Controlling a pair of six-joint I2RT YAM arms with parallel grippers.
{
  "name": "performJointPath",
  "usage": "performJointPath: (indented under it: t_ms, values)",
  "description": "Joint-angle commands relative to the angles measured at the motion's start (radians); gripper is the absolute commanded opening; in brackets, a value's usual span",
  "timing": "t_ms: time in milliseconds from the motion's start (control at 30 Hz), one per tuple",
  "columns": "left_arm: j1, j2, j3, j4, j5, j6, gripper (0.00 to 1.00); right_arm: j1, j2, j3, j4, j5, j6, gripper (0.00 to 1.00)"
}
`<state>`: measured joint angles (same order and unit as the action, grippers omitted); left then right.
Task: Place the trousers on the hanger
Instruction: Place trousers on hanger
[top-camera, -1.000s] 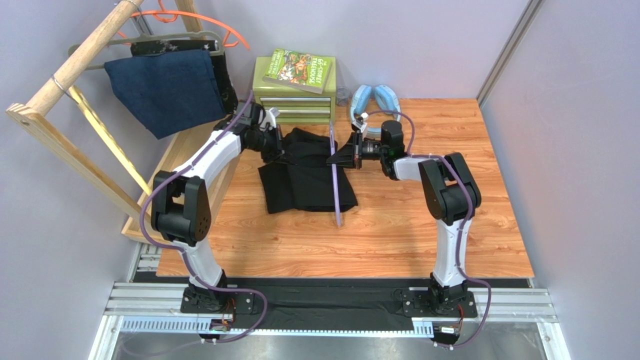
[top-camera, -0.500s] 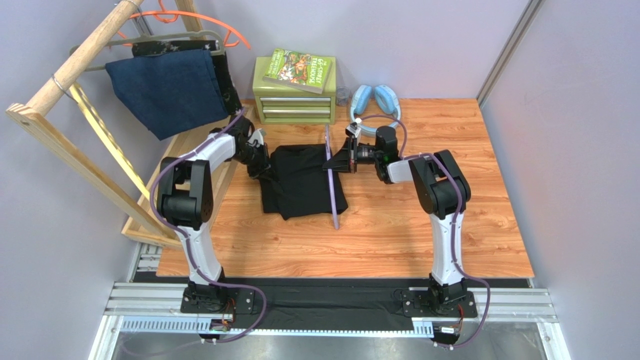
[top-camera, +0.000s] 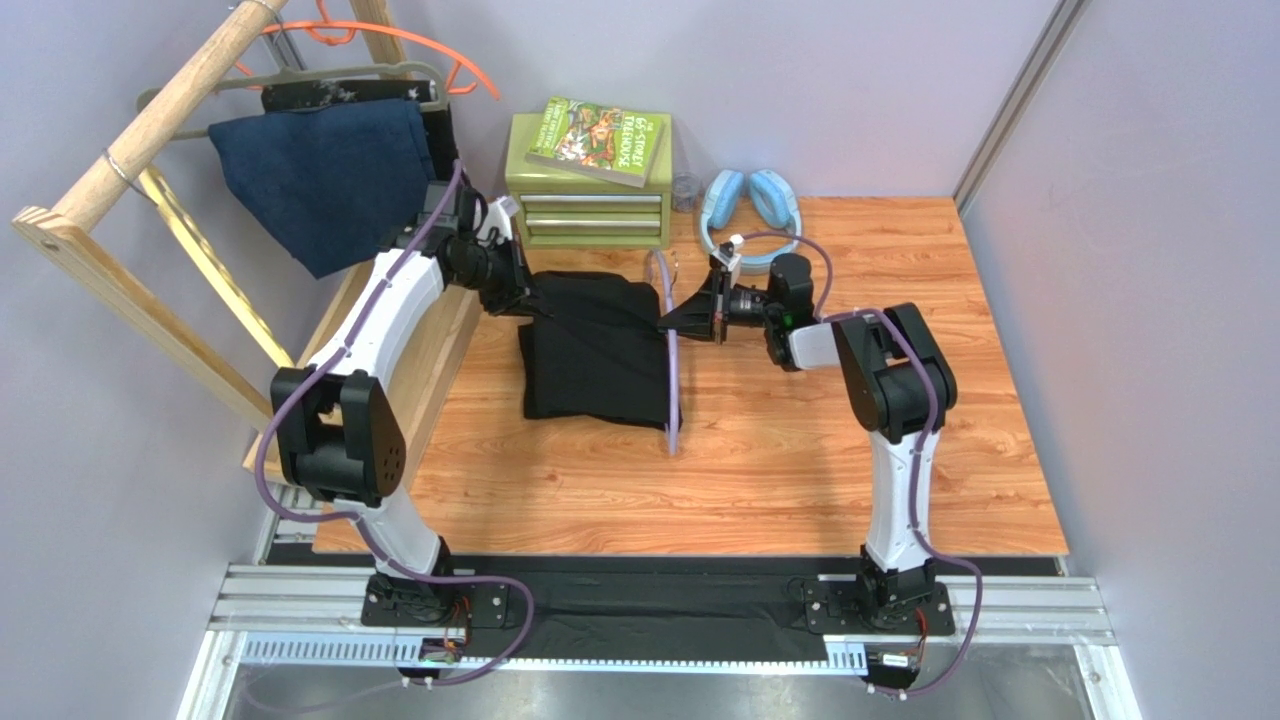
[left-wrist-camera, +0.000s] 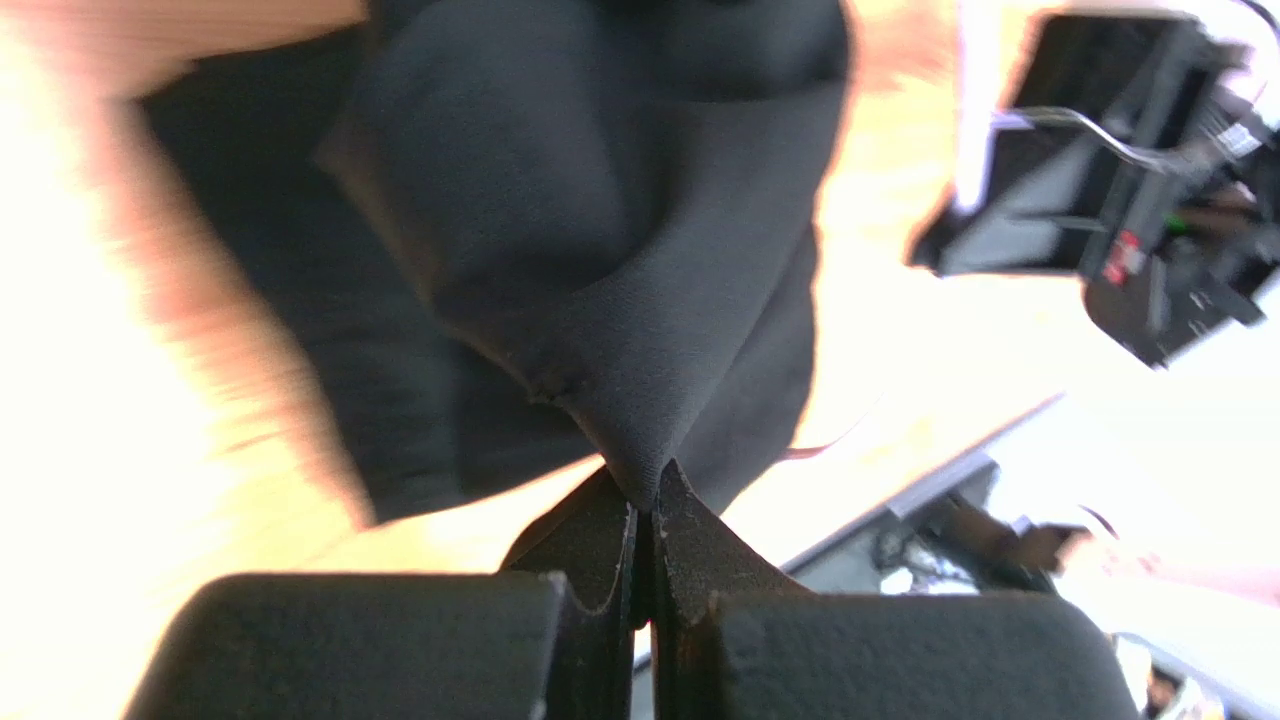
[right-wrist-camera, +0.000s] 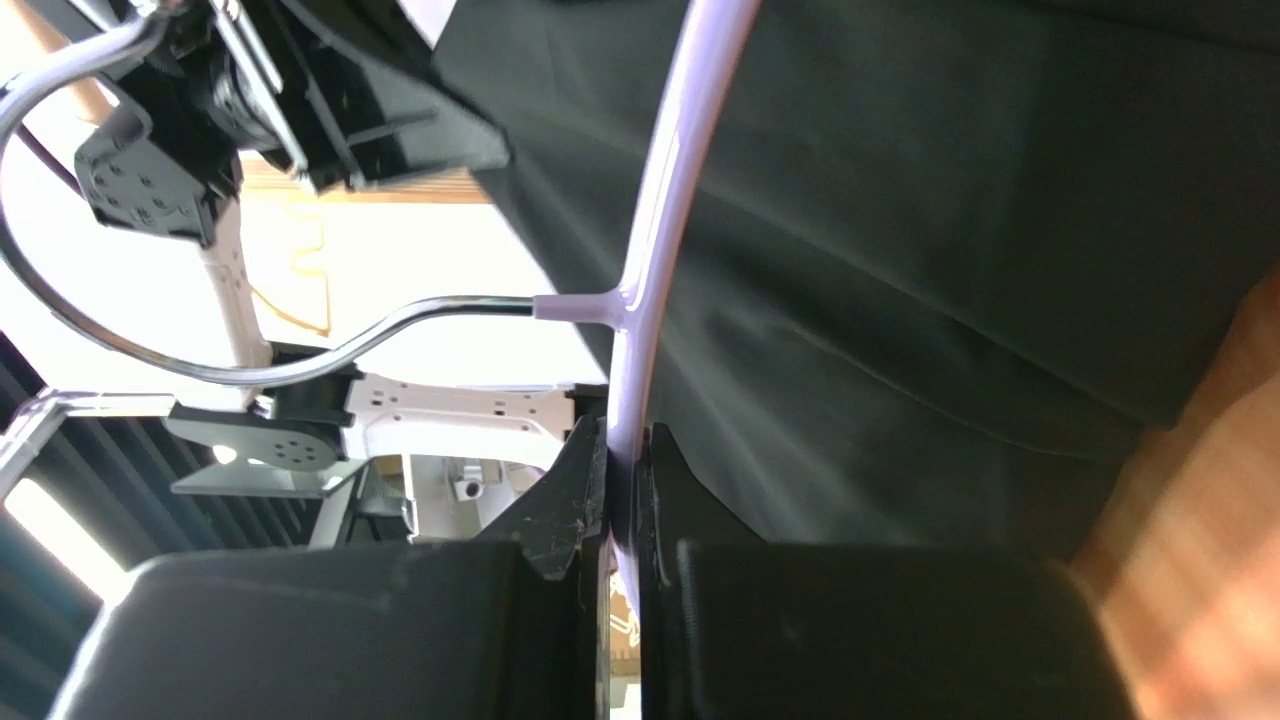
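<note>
The black trousers (top-camera: 594, 348) lie folded on the wooden table, their left edge lifted. My left gripper (top-camera: 519, 296) is shut on a pinch of that black cloth (left-wrist-camera: 601, 300); the fabric rises in a peak from the fingertips (left-wrist-camera: 648, 488). The lavender hanger (top-camera: 669, 353) stands along the trousers' right edge. My right gripper (top-camera: 679, 321) is shut on the hanger's arm (right-wrist-camera: 661, 225), just below its metal hook (right-wrist-camera: 301, 360). The trousers (right-wrist-camera: 962, 225) fill the right wrist view to the right of the hanger.
A wooden rack (top-camera: 143, 195) at the far left carries a navy garment (top-camera: 331, 173), an orange hanger (top-camera: 436, 60) and a grey hanger. A green drawer box (top-camera: 589, 203) with a book (top-camera: 601, 138) and blue headphones (top-camera: 748, 198) stand at the back.
My left gripper has pulled the trousers' edge up and toward the back left. The trousers slid left under the hanger. My right gripper keeps its hold on the hanger, shifted slightly.
</note>
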<state>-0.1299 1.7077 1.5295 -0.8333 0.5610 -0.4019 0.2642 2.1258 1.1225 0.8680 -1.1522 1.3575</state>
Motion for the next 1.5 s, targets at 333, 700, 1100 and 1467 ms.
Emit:
performJointPath:
  t_ms: [333,700,1100,1467]
  values:
    - [0.085,0.313,0.034,0.022,-0.28,0.121,0.0,-0.033,0.148,0.036,0.123,0.091,0.103,0.0]
    - [0.073,0.141,-0.291,0.14,-0.101,0.068,0.31,-0.063,-0.174,0.046,-0.022,0.016,0.011,0.0]
    - [0.033,-0.321,-0.581,0.578,0.223,0.009,0.73,-0.043,-0.423,0.241,-0.594,-0.133,-0.423,0.0]
    - [-0.037,-0.548,-0.568,0.905,0.293,0.19,0.71,-0.04,-0.524,0.39,-1.13,-0.359,-0.768,0.0]
